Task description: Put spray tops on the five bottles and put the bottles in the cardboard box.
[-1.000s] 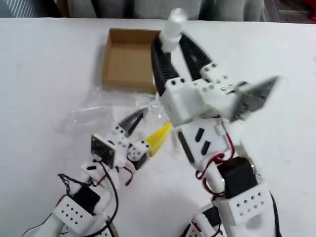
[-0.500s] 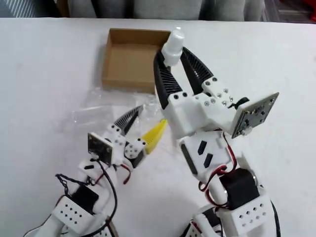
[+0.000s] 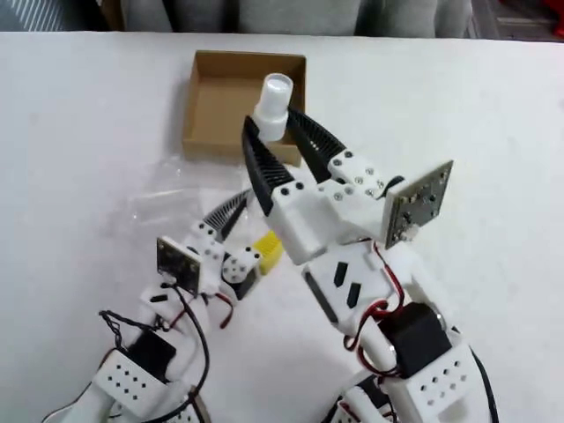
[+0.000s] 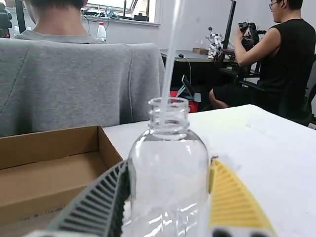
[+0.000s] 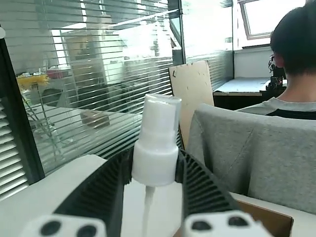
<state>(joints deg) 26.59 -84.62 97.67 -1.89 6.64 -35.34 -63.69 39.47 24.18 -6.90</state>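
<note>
Fingers clamped: right gripper on spray top, left gripper on bottle; tube down bottle neck; box beyond.

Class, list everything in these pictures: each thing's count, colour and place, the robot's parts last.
cardboard box: one, brown, far side of the table.
bottle: one, clear, upright in the left tool.
spray top: one, white, in the right tool; its thin tube reaches the bottle's neck.
plastic bags: count unclear, clear, on the table before the box.
table: one, white, under everything.
left tool: one, grey and yellow, shut on the bottle.
right tool: one, black, shut on the spray top.
</note>
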